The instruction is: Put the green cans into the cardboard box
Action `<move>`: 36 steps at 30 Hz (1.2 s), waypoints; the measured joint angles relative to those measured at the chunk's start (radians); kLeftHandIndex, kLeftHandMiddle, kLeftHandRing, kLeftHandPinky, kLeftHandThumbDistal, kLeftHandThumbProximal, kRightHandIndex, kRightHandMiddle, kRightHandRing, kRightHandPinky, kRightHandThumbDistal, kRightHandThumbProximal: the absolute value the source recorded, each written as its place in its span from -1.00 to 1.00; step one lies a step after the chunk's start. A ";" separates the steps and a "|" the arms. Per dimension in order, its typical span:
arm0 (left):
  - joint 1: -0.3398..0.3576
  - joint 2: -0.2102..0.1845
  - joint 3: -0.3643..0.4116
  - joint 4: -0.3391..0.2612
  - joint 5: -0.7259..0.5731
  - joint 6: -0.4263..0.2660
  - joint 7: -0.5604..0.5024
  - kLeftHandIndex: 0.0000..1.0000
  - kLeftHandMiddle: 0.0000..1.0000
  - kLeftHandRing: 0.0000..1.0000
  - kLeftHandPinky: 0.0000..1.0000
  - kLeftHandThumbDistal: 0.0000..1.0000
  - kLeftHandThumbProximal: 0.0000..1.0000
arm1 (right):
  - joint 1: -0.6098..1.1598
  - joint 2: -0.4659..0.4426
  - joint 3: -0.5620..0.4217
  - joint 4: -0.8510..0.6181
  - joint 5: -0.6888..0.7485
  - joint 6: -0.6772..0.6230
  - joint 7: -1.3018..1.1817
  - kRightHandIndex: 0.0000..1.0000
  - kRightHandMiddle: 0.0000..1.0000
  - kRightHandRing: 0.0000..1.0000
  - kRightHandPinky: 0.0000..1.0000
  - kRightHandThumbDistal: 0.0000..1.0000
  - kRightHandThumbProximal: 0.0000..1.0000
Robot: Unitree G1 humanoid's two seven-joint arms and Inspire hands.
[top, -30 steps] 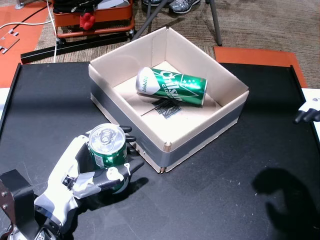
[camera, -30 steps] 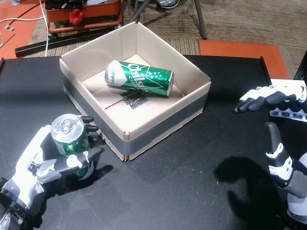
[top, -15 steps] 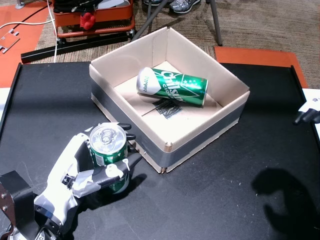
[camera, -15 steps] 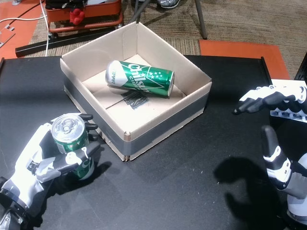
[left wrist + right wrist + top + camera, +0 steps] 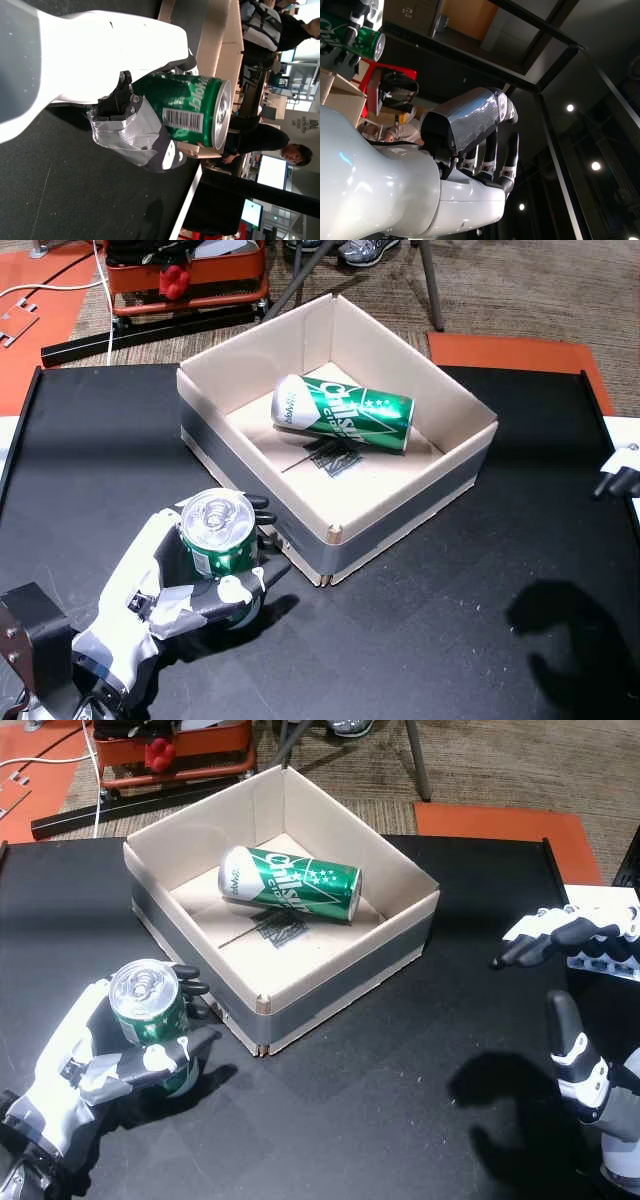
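My left hand [image 5: 175, 580] [image 5: 95, 1060] [image 5: 120, 100] is closing around an upright green can [image 5: 218, 540] [image 5: 150, 1020] [image 5: 187, 112], standing on the black table beside the near-left corner of the cardboard box [image 5: 400, 525] [image 5: 345, 985]. A second green can [image 5: 345, 412] [image 5: 292, 885] lies on its side inside the box. My right hand [image 5: 580, 1005] hangs open above the table's right edge, holding nothing; in the right wrist view its fingers [image 5: 492, 150] are spread apart. In a head view only a fingertip [image 5: 618, 478] of it shows.
The black table [image 5: 470, 640] [image 5: 380, 1120] carries the box at its far middle. A red cart [image 5: 190, 275] and chair legs stand on the carpet beyond. Orange mats lie at the back left and right. People sit at screens in the left wrist view.
My left hand has closed a little further around the can. The right hand has drifted a bit toward the right edge.
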 measured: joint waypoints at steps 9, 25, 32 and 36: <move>0.001 -0.004 0.010 0.000 -0.003 -0.008 -0.016 -0.21 -0.50 -0.36 -0.34 0.70 -1.00 | 0.000 0.000 0.000 0.001 0.002 -0.002 0.005 -0.21 -0.10 0.00 0.17 0.22 -1.00; 0.001 -0.016 0.018 0.001 -0.005 -0.008 -0.013 -0.57 -0.63 -0.50 -0.53 0.57 -1.00 | 0.000 0.000 0.007 0.000 0.001 0.000 0.002 -0.22 -0.11 -0.02 0.17 0.27 -1.00; 0.001 -0.015 0.014 0.001 -0.002 -0.008 -0.003 -0.55 -0.65 -0.54 -0.57 0.46 -1.00 | 0.000 0.000 0.013 0.001 0.000 -0.003 0.001 -0.21 -0.11 -0.02 0.17 0.23 -1.00; 0.001 -0.015 0.016 0.001 -0.003 -0.008 -0.001 -0.67 -0.70 -0.57 -0.60 0.37 -1.00 | 0.000 0.000 0.020 0.001 -0.001 0.008 -0.004 -0.17 -0.09 -0.01 0.16 0.29 -1.00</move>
